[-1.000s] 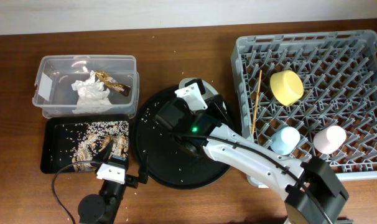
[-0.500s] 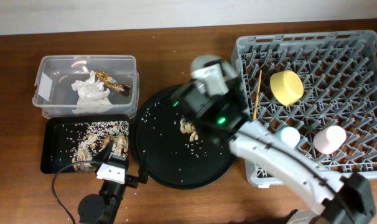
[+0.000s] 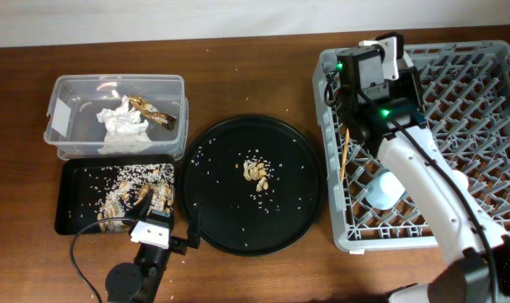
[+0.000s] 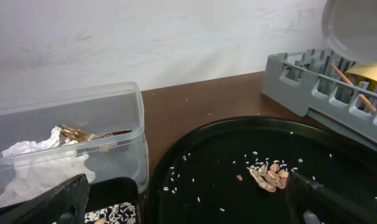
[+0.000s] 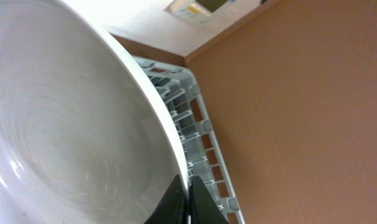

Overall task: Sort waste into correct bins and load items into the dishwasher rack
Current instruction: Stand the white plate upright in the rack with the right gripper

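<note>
My right gripper (image 5: 187,193) is shut on the rim of the pale grey plate (image 5: 70,137) and holds it tilted above the grey dishwasher rack's (image 3: 491,67) far-left part. From overhead the right gripper (image 3: 374,71) hides the plate and the yellow bowl. The plate (image 4: 356,28) and yellow bowl (image 4: 375,71) show in the left wrist view. The light-blue cup (image 3: 385,189) and chopsticks (image 3: 347,151) are in the rack. Food scraps (image 3: 257,171) lie on the round black tray (image 3: 238,227). My left gripper (image 4: 188,208) is open and empty.
The clear tub (image 3: 70,93) holds tissue (image 3: 122,124) and the snack wrapper (image 3: 154,112). The shallow black tray (image 3: 70,215) in front of it holds rice and brown scraps. The left arm's cable (image 3: 82,261) loops at the table's front edge.
My right arm has lifted the plate off the round black tray and swung it right, over the rack. A small pile of scraps and rice is now uncovered on the round tray. The left arm is still.
</note>
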Controlling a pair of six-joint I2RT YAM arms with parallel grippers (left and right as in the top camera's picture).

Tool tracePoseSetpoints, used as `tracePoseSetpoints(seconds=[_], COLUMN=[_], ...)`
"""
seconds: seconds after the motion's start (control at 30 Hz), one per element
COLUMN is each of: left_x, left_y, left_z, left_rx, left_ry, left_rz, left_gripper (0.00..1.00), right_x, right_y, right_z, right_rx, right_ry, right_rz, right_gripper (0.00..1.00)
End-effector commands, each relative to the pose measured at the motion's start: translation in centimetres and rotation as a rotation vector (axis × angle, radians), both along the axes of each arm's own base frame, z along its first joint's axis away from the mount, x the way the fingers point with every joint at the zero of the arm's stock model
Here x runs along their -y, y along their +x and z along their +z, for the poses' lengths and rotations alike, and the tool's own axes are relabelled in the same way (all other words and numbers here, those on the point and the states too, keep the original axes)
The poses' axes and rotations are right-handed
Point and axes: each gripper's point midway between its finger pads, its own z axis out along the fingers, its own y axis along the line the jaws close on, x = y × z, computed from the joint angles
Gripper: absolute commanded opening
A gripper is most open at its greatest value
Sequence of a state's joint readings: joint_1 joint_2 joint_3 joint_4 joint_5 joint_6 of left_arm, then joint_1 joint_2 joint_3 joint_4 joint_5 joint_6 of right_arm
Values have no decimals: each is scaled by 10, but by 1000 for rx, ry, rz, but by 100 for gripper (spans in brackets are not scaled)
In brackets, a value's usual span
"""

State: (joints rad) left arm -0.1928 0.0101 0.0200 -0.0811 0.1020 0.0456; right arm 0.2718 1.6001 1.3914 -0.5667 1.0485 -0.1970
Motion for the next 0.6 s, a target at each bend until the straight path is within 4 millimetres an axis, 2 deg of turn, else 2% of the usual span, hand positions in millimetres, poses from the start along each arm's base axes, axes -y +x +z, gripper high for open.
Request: tracePoseSetpoints(seconds=[0.0,0.07,0.13,0.17,0.2,0.27,0.37,0.43,0.47,0.5,0.53,0.57], left_x=[0,0,0,0,0,0,0,0,0,0,0,0], left_y=[0,0,0,0,0,0,0,0,0,0,0,0], left_z=[-1,-1,-1,-1,-1,-1,-1,-1,-1,-1,-1,-1], left_rx=[3,3,3,3,3,3,3,3,3,3,3,3], left_ry=[7,7,7,7,7,7,7,7,7,7,7,7], left_rz=[-5,-5,-5,-5,-5,-5,-5,-5,-5,-5,-5,-5], left_gripper=[100,99,99,99,99,99,99,99,99,99,99,99], right_x=[-7,-15,-31,-39,-45,-57,-73,-114,-148,-182,-198,-217], right_y=[7,2,-4,-7,-9,-12,-27,-53,-78,-109,-126,-152], right_z=[-26,-36,-37,-36,-35,-30,-5,17,29,42,52,68], right_rx=[-101,-164,-173,-173,-175,-162,-65,-44,-55,-94,-108,-122], right_ry=[-6,-23,-18,-15,-17,-18,70,298,504,683,765,863], right_rz=[25,46,72,90,104,133,151,307,432,589,684,809], right_gripper=[10,20,26,35,40,48,53,56,61,82,99,99])
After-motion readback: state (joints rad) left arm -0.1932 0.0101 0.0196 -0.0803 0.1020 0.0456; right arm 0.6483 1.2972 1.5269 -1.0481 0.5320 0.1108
